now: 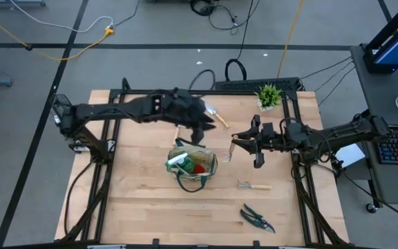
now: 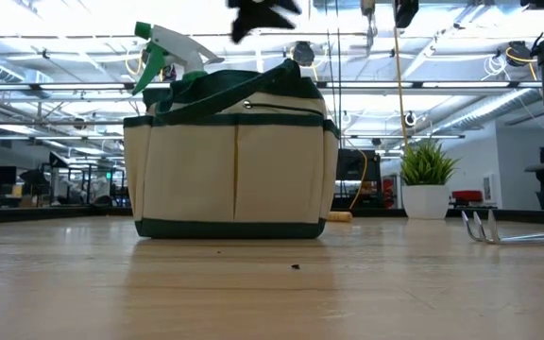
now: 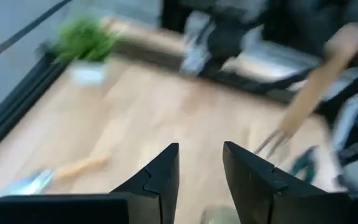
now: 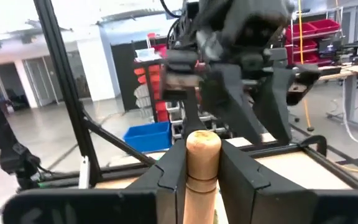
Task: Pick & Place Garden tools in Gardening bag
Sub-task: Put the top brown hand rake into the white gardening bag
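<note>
Holding a wooden-handled metal fork [image 4: 202, 168] clamped between its jaws, the right gripper [image 1: 244, 144] hangs above the surface just right of the small khaki fabric gardening bag with dark green trim [image 1: 192, 166], which puts the tool close to the bag's open top for a drop, I judge. In the right wrist view the rounded handle end stands up between the two dark fingers [image 4: 241, 177], so the metal end appears to point down towards the bag. The left gripper [image 1: 200, 128] hovers just behind the bag with its jaws narrowly apart and holding nothing, probably free to fetch another tool.

Counting the tools: the bag already holds two, a green-and-white spray bottle [image 2: 163, 52] poking above the rim and a red-and-black item [image 1: 199, 167] inside. One fork is in the right gripper. Four lie on the light wooden surface [image 1: 137, 200]: a wooden-handled tool partly hidden under the left gripper, a wooden-handled trowel [image 1: 216, 115] behind the left gripper, a small wooden-handled rake [image 1: 253, 185] right of the bag, and a pair of dark pruning shears [image 1: 257, 218] near the front edge. One small potted green plant [image 1: 269, 96] stands at the back right, no part of the task.
</note>
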Robot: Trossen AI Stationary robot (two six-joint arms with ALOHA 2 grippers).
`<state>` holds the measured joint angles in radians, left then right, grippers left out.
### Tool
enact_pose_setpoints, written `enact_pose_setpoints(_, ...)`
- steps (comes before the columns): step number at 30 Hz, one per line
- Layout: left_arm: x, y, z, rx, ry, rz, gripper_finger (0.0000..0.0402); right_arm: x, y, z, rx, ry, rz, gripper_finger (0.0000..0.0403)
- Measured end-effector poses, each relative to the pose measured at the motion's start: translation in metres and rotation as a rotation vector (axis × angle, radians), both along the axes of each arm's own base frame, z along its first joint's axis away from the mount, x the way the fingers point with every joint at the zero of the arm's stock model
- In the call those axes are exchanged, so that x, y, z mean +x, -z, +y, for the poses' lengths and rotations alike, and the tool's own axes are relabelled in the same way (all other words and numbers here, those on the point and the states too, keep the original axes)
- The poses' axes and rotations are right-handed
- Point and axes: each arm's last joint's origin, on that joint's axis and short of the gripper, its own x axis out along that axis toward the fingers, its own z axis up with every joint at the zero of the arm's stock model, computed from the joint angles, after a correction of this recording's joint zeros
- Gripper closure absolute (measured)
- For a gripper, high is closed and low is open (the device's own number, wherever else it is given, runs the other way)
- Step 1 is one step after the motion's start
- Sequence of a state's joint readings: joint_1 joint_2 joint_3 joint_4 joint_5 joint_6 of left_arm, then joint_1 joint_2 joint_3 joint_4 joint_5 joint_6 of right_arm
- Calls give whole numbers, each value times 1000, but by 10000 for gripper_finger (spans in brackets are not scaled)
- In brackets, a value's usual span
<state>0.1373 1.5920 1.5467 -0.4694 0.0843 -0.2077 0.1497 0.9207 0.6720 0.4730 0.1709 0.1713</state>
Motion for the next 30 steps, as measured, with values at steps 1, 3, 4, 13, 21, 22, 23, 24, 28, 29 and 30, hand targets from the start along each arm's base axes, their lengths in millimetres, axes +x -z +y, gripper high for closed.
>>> enact_pose_setpoints(1, -6, -2, 1, 6, -26, 22, 273, 0, -1, 0, 7, -16, -13, 342)
enact_pose_setpoints(3, -17, -7, 2, 33, -73, 56, 273, 1, -2, 1, 27, -25, -31, 342)
enact_pose_setpoints(4, -24, -8, 1, 45, -91, 88, 273, 1, -3, 1, 35, -30, -43, 342)
enact_pose_setpoints(13, -71, -28, -1, 125, -201, 163, 273, 10, -7, 3, 65, -55, -152, 342)
enact_pose_setpoints(21, -101, -9, -2, 112, -228, 95, 273, 26, 1, 0, 72, -34, -176, 342)
enact_pose_setpoints(22, -105, -6, -1, 104, -240, 72, 273, 28, 2, -2, 72, -27, -179, 342)
enact_pose_setpoints(23, -111, -2, -1, 96, -251, 57, 273, 30, 3, -4, 70, -23, -179, 342)
enact_pose_setpoints(24, -116, 3, -1, 90, -258, 51, 273, 32, 4, -6, 70, -29, -181, 342)
enact_pose_setpoints(28, -139, 18, -5, 76, -270, 4, 273, 40, 8, -18, 89, -31, -193, 342)
enact_pose_setpoints(29, -145, 20, -6, 69, -274, -13, 273, 43, 7, -21, 93, -25, -193, 342)
enact_pose_setpoints(30, -151, 23, -7, 63, -278, -30, 273, 47, 8, -24, 91, -30, -187, 342)
